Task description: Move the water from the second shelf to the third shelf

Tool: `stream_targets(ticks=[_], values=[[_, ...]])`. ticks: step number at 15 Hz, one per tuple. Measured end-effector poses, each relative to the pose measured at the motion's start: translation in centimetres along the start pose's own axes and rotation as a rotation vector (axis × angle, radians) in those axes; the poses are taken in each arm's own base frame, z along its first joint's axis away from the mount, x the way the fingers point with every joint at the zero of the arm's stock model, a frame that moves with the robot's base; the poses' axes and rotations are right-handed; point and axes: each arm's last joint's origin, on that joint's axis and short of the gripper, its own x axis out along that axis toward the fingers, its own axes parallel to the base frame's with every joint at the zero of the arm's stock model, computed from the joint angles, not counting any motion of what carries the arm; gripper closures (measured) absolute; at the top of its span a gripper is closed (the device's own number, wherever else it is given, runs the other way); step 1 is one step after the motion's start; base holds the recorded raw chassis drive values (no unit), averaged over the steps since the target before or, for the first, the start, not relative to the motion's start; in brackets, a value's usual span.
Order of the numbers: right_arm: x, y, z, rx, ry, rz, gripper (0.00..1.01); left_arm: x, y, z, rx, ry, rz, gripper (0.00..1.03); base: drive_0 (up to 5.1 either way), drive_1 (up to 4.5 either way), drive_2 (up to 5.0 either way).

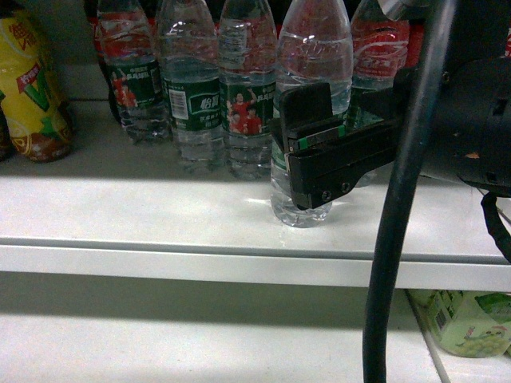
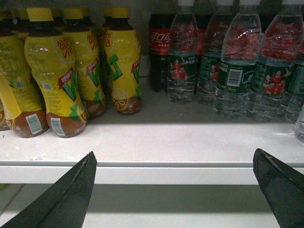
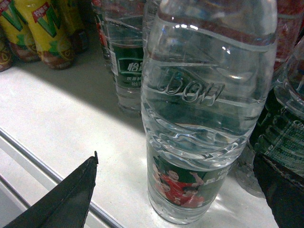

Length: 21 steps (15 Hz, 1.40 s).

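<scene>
Right wrist view: the water (image 3: 199, 118) stands upright, dead ahead between the right tool's (image 3: 183, 190) wide-spread fingers — nearer than the left tool (image 2: 183, 190), also wide.

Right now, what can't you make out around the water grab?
- Water bottle cap: cut off by the top edge, head and right wrist views.
- Its label: head view, mostly behind the right pincer.
- Green pack on the lower shelf: head view, cut by the right edge.
- Small label print: blurred everywhere.
</scene>
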Motion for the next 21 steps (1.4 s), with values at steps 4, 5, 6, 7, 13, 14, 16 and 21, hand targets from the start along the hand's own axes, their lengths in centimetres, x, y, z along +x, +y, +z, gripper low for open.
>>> stream_targets(ticks=[4,5,6,7,13,14,16,21], values=[[1.8,-0.9,0.3,0.059,0.043,-0.046,0.03,0.0,0.0,0.0,0.0,0.0,0.0,0.05,0.0,0.0,0.0],[2.4,-1.3,0.3,0.081,0.056,-0.066,0.03,0.0,0.0,0.0,0.0,0.0,0.0,0.05,0.0,0.0,0.0],[2.9,-1.6,0.1,0.106,0.073,-0.073,0.03,0.0,0.0,0.0,0.0,0.0,0.0,0.05,0.0,0.0,0.0],[3.1,-1.7,0.1,0.117,0.08,-0.074,0.03,0.0,0.0,0.0,0.0,0.0,0.0,0.05,0.0,0.0,0.0],[4.2,-1.7,0.2,0.146,0.084,-0.074,0.14,0.0,0.0,0.0,0.0,0.0,0.0,0.05,0.0,0.0,0.0],[4.2,-1.5,0.2,0.143,0.08,-0.069,0.27,0.0,0.0,0.0,0.0,0.0,0.0,0.05,0.0,0.0,0.0],[4.2,-1.5,0.3,0.14,0.075,-0.072,0.47,0.0,0.0,0.0,0.0,0.0,0.0,0.05,0.0,0.0,0.0],[2.7,-0.9,0.2,0.096,0.075,-0.075,0.61,0.0,0.0,0.0,0.0,0.0,0.0,0.05,0.0,0.0,0.0]])
